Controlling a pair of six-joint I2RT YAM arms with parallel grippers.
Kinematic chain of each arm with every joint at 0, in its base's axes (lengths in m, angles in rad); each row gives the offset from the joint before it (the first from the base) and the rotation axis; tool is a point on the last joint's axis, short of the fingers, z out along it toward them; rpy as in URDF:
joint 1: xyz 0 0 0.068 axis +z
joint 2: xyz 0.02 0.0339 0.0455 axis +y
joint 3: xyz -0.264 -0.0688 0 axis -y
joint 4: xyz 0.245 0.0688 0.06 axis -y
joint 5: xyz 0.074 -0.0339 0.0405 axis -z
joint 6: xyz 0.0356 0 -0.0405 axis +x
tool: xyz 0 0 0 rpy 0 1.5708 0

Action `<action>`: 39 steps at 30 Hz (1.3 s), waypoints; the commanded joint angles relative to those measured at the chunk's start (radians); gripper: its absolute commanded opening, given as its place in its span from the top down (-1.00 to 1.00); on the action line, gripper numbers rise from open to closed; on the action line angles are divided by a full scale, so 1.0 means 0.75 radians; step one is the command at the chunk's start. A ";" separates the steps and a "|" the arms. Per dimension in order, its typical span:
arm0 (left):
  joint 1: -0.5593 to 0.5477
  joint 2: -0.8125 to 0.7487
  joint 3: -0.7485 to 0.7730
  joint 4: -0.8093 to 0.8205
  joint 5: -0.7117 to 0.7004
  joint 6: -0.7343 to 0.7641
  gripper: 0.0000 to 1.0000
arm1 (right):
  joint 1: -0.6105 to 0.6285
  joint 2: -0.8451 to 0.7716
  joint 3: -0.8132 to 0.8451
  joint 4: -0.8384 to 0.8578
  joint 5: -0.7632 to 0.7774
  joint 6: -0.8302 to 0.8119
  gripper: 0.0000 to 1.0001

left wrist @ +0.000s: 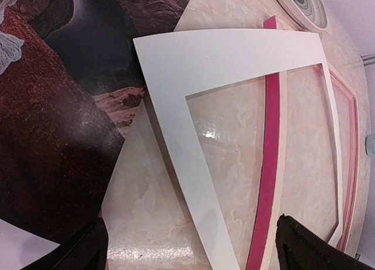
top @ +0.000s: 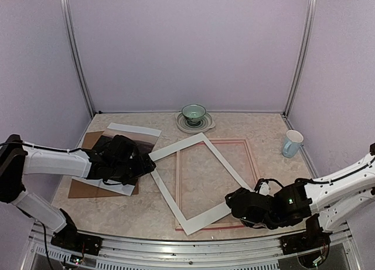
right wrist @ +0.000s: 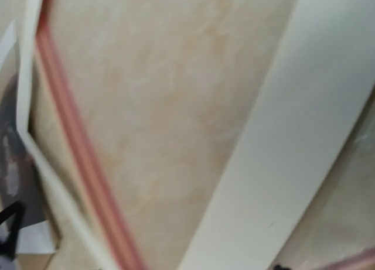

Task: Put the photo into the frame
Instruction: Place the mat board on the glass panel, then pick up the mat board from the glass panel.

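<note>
Photo (top: 146, 143): lies flat, picture side up, on the left part of the counter (top: 117, 214), outside the frame.
Photo, look: a dark print with reddish-brown rock, a blue-black patch in the upper part, and a bit of pale grey-white cloth at the edge of the left wrist view. A white strip runs along its far edge.
Under the photo: a brown board (top: 88, 189), showing past it on the near and left sides.
Frame (top: 228, 141): flat on the counter right of centre, a thin rectangle with only counter showing inside it. From above the rails look washed-out pink. The left wrist view shows bright pink with a pale wood-coloured edge.
Mat (top: 179, 146): a white border lying skewed across the frame. Its left corner pokes out toward the photo and seems to overlap its edge, though that spot is partly hidden from above.
Left hand (left wrist: 193, 249): low over the photo's right part, released, fingers spread wide with only mat, counter and a frame rail between them.
Right hand (top: 233, 204): at the near right corner of mat and frame. Its own camera is blurred, but it is opening and grips nothing.
Far edge: a green bowl (top: 193, 113) on a saucer.
Right side: a pale mug (top: 292, 143), well apart from the frame.
</note>
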 commanded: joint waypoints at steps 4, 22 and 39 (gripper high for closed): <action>-0.008 0.121 0.079 0.060 0.044 -0.013 -0.97 | 0.000 -0.098 0.252 -0.371 0.101 -0.206 -0.31; -0.006 0.251 0.191 0.127 0.110 -0.016 -0.76 | -1.116 0.190 0.737 0.082 -0.736 -2.204 -0.50; -0.002 0.208 0.324 -0.145 0.089 0.008 -0.83 | -1.367 0.946 1.260 -0.171 -1.541 -2.476 -0.48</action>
